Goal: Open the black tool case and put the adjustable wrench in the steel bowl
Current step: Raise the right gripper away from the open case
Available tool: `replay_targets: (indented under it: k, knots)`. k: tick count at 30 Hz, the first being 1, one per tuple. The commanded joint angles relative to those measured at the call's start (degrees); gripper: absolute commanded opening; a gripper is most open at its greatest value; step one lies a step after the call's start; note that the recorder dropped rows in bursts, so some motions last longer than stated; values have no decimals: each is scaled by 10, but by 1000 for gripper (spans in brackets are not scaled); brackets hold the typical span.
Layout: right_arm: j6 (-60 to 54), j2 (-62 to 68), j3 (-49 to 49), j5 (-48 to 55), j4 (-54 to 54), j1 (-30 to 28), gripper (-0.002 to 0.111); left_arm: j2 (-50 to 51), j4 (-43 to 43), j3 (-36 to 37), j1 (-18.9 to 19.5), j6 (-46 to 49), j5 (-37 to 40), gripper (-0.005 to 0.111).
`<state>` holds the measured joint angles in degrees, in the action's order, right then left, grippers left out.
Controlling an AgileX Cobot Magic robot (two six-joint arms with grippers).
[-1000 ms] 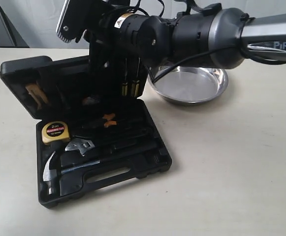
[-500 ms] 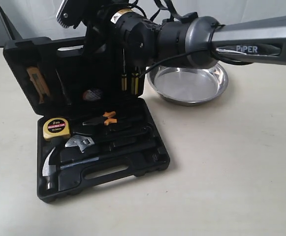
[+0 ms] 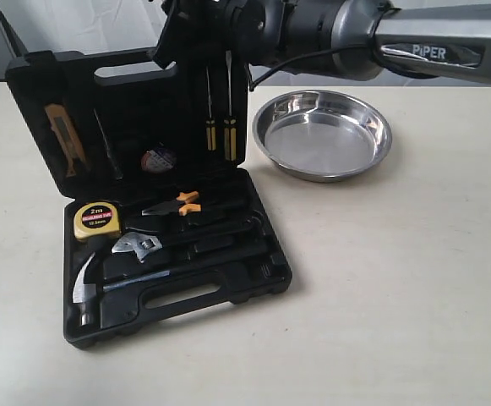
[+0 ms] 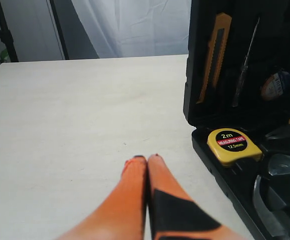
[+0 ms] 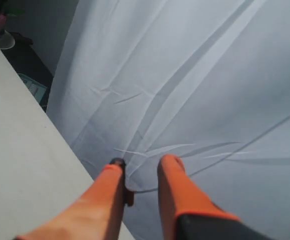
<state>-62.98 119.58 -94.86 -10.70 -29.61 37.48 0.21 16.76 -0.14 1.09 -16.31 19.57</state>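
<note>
The black tool case [image 3: 186, 311] lies open on the table, its lid [image 3: 135, 93] standing upright at the back. In the base rests the adjustable wrench [image 3: 137, 248], silver head to the left, black handle running right; its head shows at the edge of the left wrist view [image 4: 287, 165]. The steel bowl [image 3: 322, 139] sits empty to the right of the case. My right arm [image 3: 313, 25] hangs above the lid's top edge; the right gripper [image 5: 144, 162] is open with nothing in it and faces a white curtain. My left gripper [image 4: 145, 158] is shut over bare table beside the case.
The base also holds a yellow tape measure [image 3: 95, 222], a claw hammer [image 3: 89, 288] and orange-handled pliers [image 3: 177, 204]. The lid carries two screwdrivers [image 3: 220, 135] and an orange utility knife [image 3: 63, 135]. A curtain hangs behind the table.
The lid has swung from leaning forward to standing upright. My right arm has risen up off the lid toward the top of the exterior view.
</note>
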Motion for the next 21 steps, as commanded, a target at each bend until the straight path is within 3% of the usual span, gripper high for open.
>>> replay_targets:
  k: [1, 11, 21]
  knots:
    - [3, 1, -3, 17, -10, -4, 26, -2, 1, 1, -1, -1, -3, 0]
    - [3, 9, -4, 27, -21, -15, 26, -2, 1, 1, -1, -1, -3, 0]
    - [3, 53, -42, 16, -112, -41, 26, -2, 1, 1, -1, -1, -3, 0]
